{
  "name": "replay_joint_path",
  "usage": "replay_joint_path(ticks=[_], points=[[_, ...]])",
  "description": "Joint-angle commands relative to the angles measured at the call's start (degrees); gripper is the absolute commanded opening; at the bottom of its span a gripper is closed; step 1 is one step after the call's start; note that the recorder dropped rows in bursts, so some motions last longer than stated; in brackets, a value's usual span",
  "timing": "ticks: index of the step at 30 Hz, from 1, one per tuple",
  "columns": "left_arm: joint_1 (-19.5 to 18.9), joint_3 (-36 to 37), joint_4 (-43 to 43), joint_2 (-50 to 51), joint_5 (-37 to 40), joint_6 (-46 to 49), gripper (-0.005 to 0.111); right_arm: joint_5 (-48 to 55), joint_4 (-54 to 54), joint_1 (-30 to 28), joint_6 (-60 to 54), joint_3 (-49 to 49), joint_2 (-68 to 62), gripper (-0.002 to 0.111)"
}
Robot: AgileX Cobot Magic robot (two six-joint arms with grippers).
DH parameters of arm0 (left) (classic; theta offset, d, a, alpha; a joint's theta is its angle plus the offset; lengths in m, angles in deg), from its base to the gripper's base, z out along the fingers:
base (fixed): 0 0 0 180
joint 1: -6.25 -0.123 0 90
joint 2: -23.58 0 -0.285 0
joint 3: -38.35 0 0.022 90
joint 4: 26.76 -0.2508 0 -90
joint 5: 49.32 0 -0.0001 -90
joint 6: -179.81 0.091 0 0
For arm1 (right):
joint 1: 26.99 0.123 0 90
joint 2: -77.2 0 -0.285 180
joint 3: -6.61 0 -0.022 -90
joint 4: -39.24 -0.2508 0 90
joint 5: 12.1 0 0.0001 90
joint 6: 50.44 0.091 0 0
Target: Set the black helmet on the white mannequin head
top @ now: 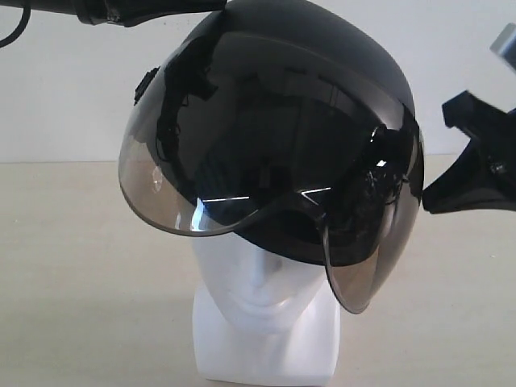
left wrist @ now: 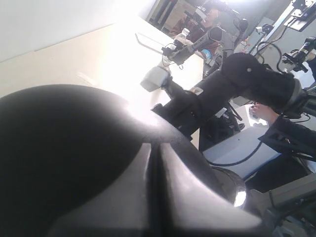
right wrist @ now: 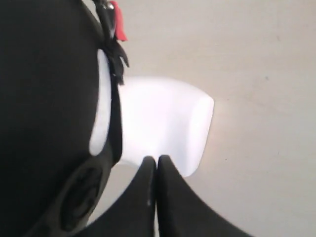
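Note:
The black helmet sits tilted over the white mannequin head, hiding its crown and eyes. The smoke-tinted visor hangs in front, with nose, lips and the blocky base showing below. My left gripper is shut with nothing between its fingers, lying against the helmet's shell at the top. My right gripper is shut and empty, beside the helmet's lower rim and above the white base. Its black body stands at the helmet's right side.
The head stands on a beige table before a white wall. A red tag hangs on the helmet's strap. In the left wrist view the right arm reaches in, and people and equipment stand beyond the table's edge.

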Motion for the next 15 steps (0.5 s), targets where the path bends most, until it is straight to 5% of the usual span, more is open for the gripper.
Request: replay_joint_path(ticks=[1,15], points=[[0.48,-0.28,-0.21,-0.37,0.01,-0.56,0.004,-2.48,-10.18,-0.31,-7.83,4.33,-2.41,0.000],[0.48,-0.04,-0.21,-0.37,0.01,-0.56,0.004,3.49,-29.43,-0.31,-22.09,6.25,-5.45,0.000]])
